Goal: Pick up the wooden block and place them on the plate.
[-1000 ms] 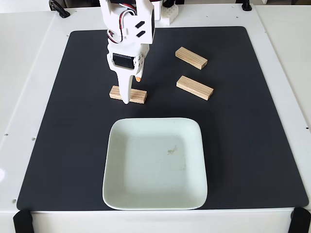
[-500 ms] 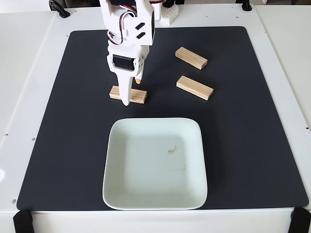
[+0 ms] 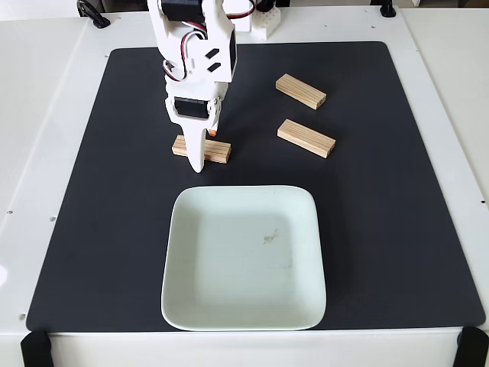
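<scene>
so the block (image 3: 202,149) at left centre is light, stiff pine; grip its long sides mid-length. your gripper (image 3: 203,149) straddles it, closure unclear; plate (image 3: 243,321) below.

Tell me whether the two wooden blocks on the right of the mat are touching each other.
Apart. The fixed view shows a plain strip of black mat between the upper block and the lower block.

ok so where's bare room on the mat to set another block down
Free: the mat's right side beside the plate, and its left strip. Crowded: above the plate, where the gripper stands over one block, with two more blocks to its right.
</scene>
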`<act>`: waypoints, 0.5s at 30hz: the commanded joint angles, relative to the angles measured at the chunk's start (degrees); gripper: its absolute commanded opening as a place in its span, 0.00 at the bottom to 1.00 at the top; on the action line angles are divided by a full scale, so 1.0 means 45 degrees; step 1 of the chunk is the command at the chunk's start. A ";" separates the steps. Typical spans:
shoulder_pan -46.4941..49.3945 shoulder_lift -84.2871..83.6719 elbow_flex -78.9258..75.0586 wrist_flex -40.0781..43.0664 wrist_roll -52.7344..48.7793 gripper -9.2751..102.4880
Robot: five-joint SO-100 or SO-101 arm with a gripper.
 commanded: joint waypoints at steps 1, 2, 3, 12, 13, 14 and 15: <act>0.0137 0.0039 -0.0078 -0.0410 -0.0371 0.36; 0.0137 0.0039 -0.0059 -0.0625 -0.0449 0.36; 0.0117 0.0039 -0.0039 -0.0840 -0.0527 0.36; 0.0137 0.0039 0.0039 -0.0996 -0.0879 0.36; 0.0137 0.0039 0.0039 -0.0977 -0.0879 0.35; 0.0137 0.0039 0.0059 -0.0937 -0.0879 0.32; 0.0137 0.0020 0.0059 -0.0937 -0.0879 0.29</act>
